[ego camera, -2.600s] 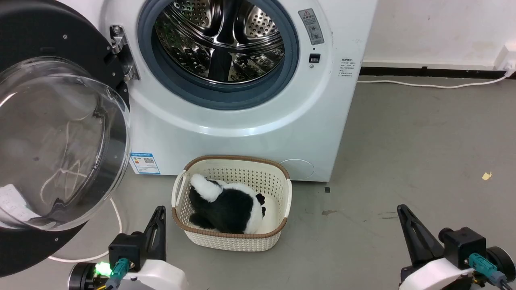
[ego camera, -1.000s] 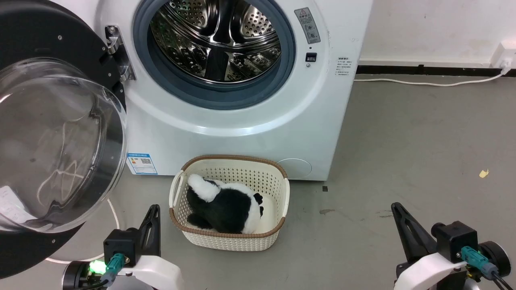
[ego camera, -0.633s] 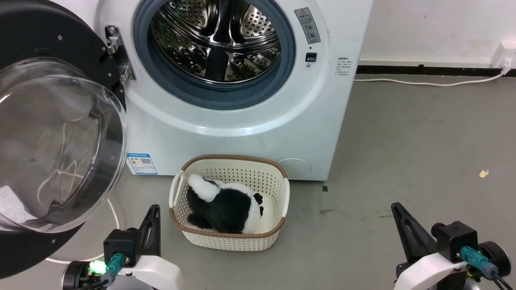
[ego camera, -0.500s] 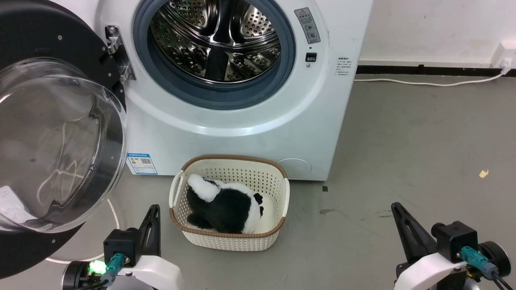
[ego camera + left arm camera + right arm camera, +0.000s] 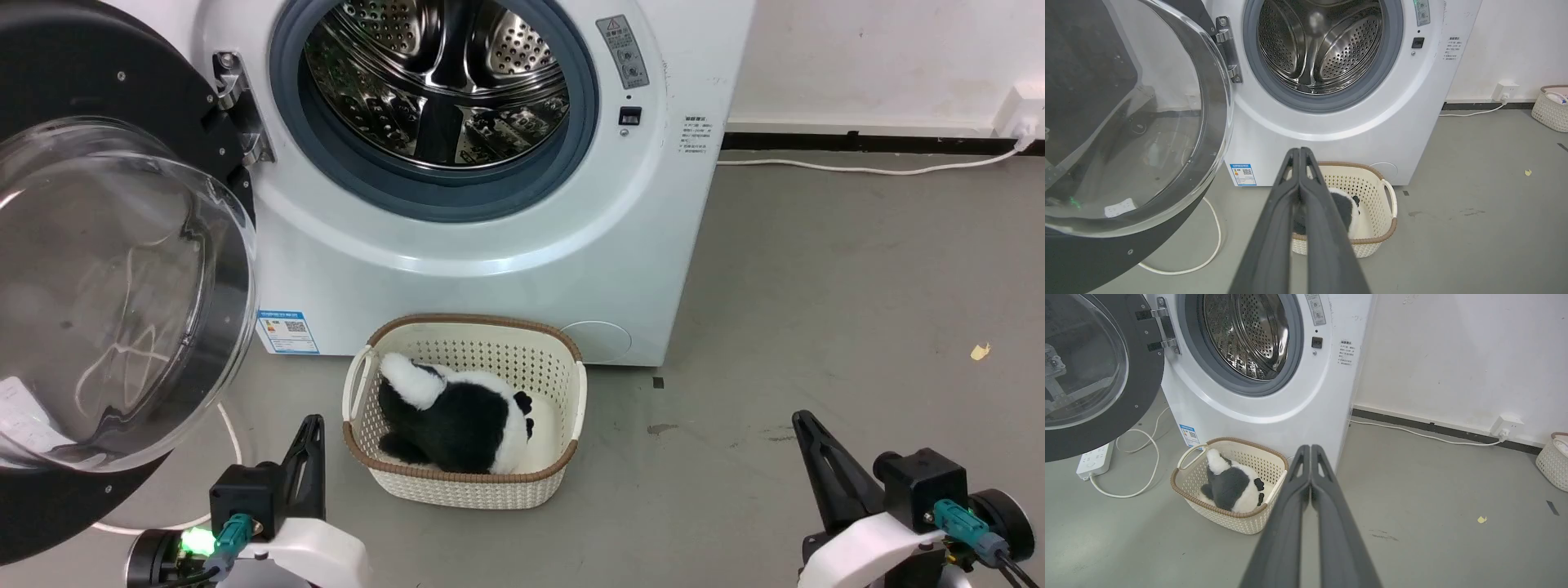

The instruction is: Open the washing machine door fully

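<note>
The left pincer was closed, its two long dark fingers pressed flat against each other along their length, with nothing caught between them and nothing touching them. It hung free above the grey floor. The right pincer was the same: fingers together from base to tip, empty, and clear of everything around it.

The washing machine door stood swung wide on its metal hinge, ahead of the left pincer and off to its left, well apart from the fingertips. Its bulging clear glass faced out toward the robot, ringed by the glossy black rim. From the right pincer the door lay far over to the left, beyond the white washer.

Straight ahead of the left pincer and above it, the steel drum lay exposed inside its grey gasket. A cream basket with a brown rim sat on the floor against the washer's foot, just to the right of the left pincer and ahead of it, not touching it. A black-and-white plush toy lay inside.
</note>
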Tool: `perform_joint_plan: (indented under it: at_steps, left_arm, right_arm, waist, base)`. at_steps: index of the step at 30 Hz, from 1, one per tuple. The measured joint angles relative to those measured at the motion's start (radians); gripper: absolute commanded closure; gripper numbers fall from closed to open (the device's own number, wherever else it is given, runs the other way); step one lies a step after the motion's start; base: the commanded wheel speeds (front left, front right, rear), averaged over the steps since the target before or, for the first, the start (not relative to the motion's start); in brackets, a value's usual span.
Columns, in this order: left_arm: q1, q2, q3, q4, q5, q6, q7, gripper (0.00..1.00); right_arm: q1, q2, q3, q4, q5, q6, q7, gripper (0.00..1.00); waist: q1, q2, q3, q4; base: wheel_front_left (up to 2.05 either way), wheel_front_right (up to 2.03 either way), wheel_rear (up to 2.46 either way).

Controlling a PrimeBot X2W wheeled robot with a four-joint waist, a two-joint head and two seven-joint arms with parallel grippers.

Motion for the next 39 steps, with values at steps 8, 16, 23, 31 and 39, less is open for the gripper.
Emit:
perform_joint_plan:
  at_steps: [8, 16, 23, 31, 39]
  left_arm:
    - [0.0, 0.0, 0.0, 0.0, 0.0, 0.0, 0.0, 1.0]
    - [0.0, 0.0, 0.0, 0.0, 0.004, 0.0, 0.0, 1.0]
    - [0.0, 0.0, 0.0, 0.0, 0.006, 0.0, 0.0, 1.0]
    - [0.0, 0.0, 0.0, 0.0, 0.006, 0.0, 0.0, 1.0]
    - [0.0, 0.0, 0.0, 0.0, 0.006, 0.0, 0.0, 1.0]
  right_arm:
    - [0.0, 0.0, 0.001, 0.0, 0.0, 0.0, 0.0, 1.0]
    - [0.0, 0.0, 0.0, 0.0, 0.0, 0.0, 0.0, 1.0]
    - [0.0, 0.0, 0.001, 0.0, 0.0, 0.0, 0.0, 1.0]
    - [0.0, 0.0, 0.0, 0.0, 0.0, 0.0, 0.0, 1.0]
    - [0.0, 0.0, 0.0, 0.0, 0.0, 0.0, 0.0, 1.0]
  waist:
    - [0.0, 0.0, 0.0, 0.0]
    - [0.0, 0.0, 0.0, 0.0]
    - [0.0, 0.0, 0.0, 0.0]
    - [0.0, 0.0, 0.0, 0.0]
    - [0.0, 0.0, 0.0, 0.0]
  base:
    - [0.0, 0.0, 0.0]
    - [0.0, 0.0, 0.0]
    - [0.0, 0.0, 0.0]
    - [0.0, 0.0, 0.0]
    - [0.0, 0.0, 0.0]
